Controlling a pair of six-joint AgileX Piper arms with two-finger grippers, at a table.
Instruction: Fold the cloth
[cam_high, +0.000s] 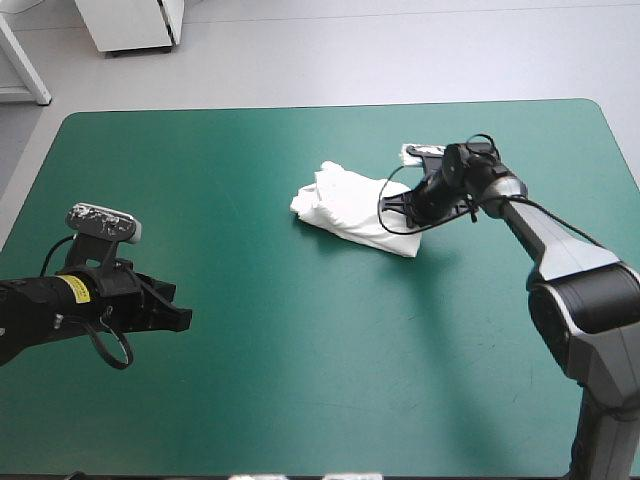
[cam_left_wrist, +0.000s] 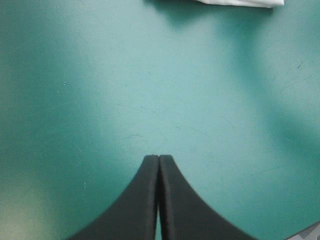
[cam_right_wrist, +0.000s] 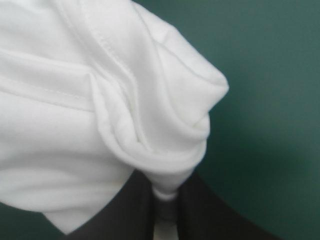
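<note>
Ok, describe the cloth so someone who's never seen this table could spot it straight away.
Start with the teal-green table and look right of its centre, toward the far edge. There lies the T-shirt, a crumpled white bundle, with the right gripper pinching its right-hand end. It is the only soft, white heap on the cover.

The table (cam_high: 300, 400) lies bare across the middle and far left. The left gripper (cam_high: 185, 318) stands near left. The T-shirt (cam_high: 345, 208), with the right gripper (cam_high: 412, 212) clamped on its right edge, blocks far right of centre.
</note>
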